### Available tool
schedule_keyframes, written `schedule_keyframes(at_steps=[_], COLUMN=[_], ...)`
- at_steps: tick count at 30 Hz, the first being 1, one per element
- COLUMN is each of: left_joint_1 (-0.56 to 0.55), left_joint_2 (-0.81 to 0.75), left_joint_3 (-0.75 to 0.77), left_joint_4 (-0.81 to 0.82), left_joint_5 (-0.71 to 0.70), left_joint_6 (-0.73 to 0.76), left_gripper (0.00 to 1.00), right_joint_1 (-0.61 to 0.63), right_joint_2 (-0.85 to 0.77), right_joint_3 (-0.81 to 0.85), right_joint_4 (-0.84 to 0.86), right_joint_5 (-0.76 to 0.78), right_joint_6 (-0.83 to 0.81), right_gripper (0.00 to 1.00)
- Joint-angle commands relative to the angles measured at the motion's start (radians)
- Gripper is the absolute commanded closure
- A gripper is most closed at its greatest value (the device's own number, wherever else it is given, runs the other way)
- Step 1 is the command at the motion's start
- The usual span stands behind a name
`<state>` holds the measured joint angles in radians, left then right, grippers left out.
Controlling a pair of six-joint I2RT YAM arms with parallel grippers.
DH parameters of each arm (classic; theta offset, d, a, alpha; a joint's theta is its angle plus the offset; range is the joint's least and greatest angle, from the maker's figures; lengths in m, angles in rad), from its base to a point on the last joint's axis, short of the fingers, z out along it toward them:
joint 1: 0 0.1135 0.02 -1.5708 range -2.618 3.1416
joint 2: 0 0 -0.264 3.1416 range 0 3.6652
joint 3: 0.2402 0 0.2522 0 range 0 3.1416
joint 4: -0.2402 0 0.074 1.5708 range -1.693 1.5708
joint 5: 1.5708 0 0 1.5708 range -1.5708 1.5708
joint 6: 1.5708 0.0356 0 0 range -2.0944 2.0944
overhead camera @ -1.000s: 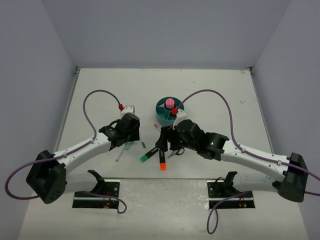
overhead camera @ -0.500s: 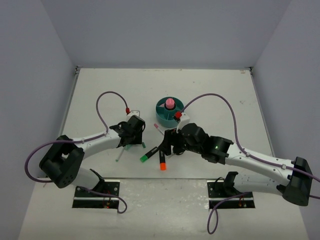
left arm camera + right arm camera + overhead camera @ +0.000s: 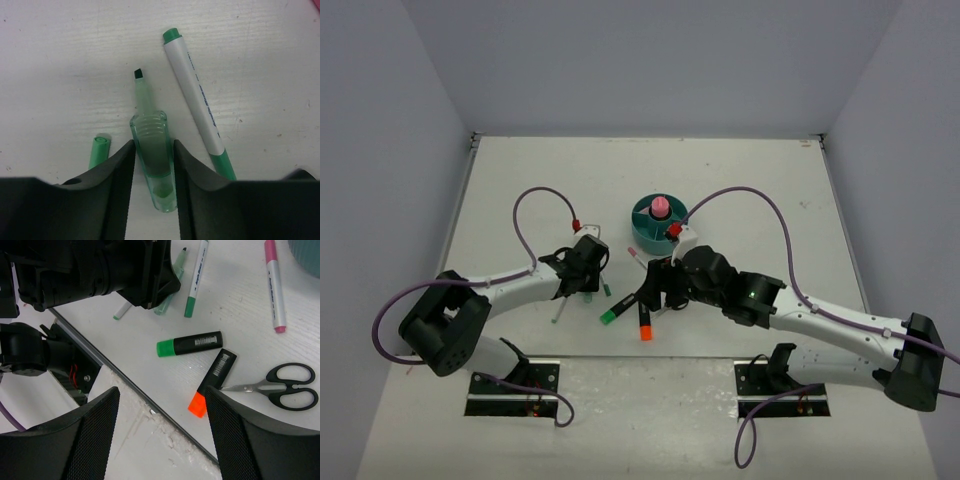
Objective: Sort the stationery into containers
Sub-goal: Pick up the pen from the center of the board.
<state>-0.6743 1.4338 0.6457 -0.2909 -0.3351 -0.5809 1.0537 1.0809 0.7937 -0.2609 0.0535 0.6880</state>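
Two arms crowd the middle of the white table (image 3: 770,180), which runs broad toward its far and side edges. A black-bodied orange highlighter (image 3: 212,382) lies near the front edge. The left gripper (image 3: 154,150) flanks an uncapped translucent green highlighter (image 3: 145,100) lying flat, though whether it is pinched is unclear. The right gripper (image 3: 160,400) hovers spread and unladen. A round teal plastic organizer (image 3: 640,228) stands just behind.

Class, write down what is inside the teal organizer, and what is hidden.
A pink-capped glue stick stands in the centre of the teal organizer. The right arm's wrist covers its near right rim, so the compartments there cannot be seen.
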Motion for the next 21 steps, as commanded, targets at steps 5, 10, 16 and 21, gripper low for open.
schedule_keyframes(at_steps=[5, 10, 16, 21], left_joint_1=[0.005, 0.007, 0.003, -0.022], left_joint_2=[0.018, -0.044, -0.287, -0.493], left_joint_3=[-0.019, 0.009, 0.041, 0.064], left_joint_4=[-0.012, -0.065, -0.102, -0.035], left_joint_5=[0.033, 0.035, 0.069, 0.141], left_joint_6=[0.003, -0.017, -0.072, -0.134], left_gripper=[0.85, 1.00, 1.00, 1.00], right_joint_1=[0.005, 0.004, 0.004, 0.025], right_joint_2=[-0.014, -0.018, -0.014, 0.009], right_joint_3=[0.018, 0.001, -0.029, -0.040], right_joint_4=[0.034, 0.065, 0.165, 0.283], right_joint_5=[-0.012, -0.048, -0.131, -0.143], right_joint_6=[-0.005, -0.005, 0.001, 0.042], right_gripper=[0.30, 0.29, 0.18, 0.16])
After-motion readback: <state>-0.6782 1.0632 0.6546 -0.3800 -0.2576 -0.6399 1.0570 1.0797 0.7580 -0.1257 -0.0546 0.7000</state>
